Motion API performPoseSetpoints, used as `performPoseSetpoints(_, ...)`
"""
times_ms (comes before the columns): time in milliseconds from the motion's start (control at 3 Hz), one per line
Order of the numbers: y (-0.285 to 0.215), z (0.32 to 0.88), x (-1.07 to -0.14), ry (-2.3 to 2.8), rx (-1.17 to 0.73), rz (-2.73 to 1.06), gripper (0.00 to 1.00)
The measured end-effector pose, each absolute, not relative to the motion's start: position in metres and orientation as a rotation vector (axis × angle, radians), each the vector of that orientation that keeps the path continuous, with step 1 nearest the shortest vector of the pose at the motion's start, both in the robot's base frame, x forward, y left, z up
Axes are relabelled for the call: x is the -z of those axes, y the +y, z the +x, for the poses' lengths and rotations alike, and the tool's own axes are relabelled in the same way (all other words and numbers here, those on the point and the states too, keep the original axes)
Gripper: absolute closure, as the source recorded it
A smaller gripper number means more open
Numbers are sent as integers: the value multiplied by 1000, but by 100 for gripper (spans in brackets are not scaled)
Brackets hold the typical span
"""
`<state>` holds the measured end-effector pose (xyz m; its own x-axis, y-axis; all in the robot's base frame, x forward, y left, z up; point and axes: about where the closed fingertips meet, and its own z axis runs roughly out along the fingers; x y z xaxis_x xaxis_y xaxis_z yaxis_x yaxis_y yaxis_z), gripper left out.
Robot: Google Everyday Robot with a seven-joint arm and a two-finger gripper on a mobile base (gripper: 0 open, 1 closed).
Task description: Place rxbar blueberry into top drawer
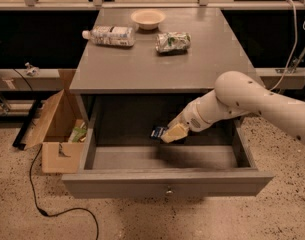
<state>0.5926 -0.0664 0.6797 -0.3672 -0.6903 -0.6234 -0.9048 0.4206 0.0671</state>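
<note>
Grips rxbar blueberry in clenched jaws of gripper, down inside open top drawer, toward its back. Has bottle, chip bag, bowl on tabletop above.

gripper low inside top drawer, toward its back | rxbar blueberry: only a dark end pokes out left of gripper, rest covered by its clamp, lettering unreadable | arm: cut off at right edge | top drawer floor right of gripper: hidden under arm | cardboard box far left of gripper: contents unclear
</note>
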Motion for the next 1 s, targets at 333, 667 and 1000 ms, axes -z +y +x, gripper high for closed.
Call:
performPoseSetpoints(333,-66,593,-679,2167,-553,-1345,82)
performPoseSetpoints(667,-66,593,-679,2167,-553,-1345,58)
performPoseSetpoints(1000,-66,593,-679,2167,-553,-1345,35)
